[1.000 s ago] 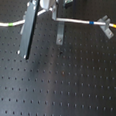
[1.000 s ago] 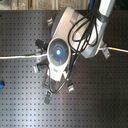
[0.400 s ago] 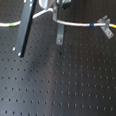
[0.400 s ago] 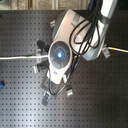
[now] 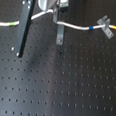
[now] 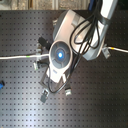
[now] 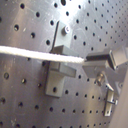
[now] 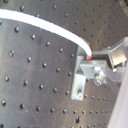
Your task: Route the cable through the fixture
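The white cable [image 5: 76, 27] runs across the back of the board in the first exterior view, with a green band at the left, then blue and yellow bands at the right. My gripper [image 5: 55, 13] is shut on the cable just above and behind the fixture [image 5: 60, 33], a narrow upright grey clip. The cable passes at the height of the fixture's top. In the second wrist view the cable [image 8: 45, 27] ends at my fingertips [image 8: 112, 55], with a narrow grey clip [image 8: 81, 80] close beneath. The second exterior view hides the grip under the arm.
A slanted grey clip [image 5: 103, 23] holds the cable at the first exterior view's right. A black bar [image 5: 25, 26] leans left of my gripper. The first wrist view shows a wider cross-shaped clip [image 7: 60, 67] under the cable [image 7: 35, 53]. The black perforated board [image 5: 56, 84] extends forward.
My gripper, with the cable in it, has drifted a little toward the first exterior view's right, nearer the fixture. The clips have not moved.
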Tool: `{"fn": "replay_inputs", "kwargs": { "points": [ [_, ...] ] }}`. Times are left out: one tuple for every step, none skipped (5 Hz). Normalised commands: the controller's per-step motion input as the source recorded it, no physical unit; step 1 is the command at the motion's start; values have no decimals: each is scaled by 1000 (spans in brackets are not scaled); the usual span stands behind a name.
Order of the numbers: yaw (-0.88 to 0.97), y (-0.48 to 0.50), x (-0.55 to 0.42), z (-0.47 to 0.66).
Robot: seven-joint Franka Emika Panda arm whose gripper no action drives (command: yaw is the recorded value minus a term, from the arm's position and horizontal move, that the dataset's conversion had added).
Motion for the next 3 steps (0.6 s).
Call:
{"fn": "replay_inputs", "kwargs": {
  "points": [
    [-169, -272, -411, 210],
    [0, 6, -8, 56],
    [0, 1, 1, 28]
  ]
}}
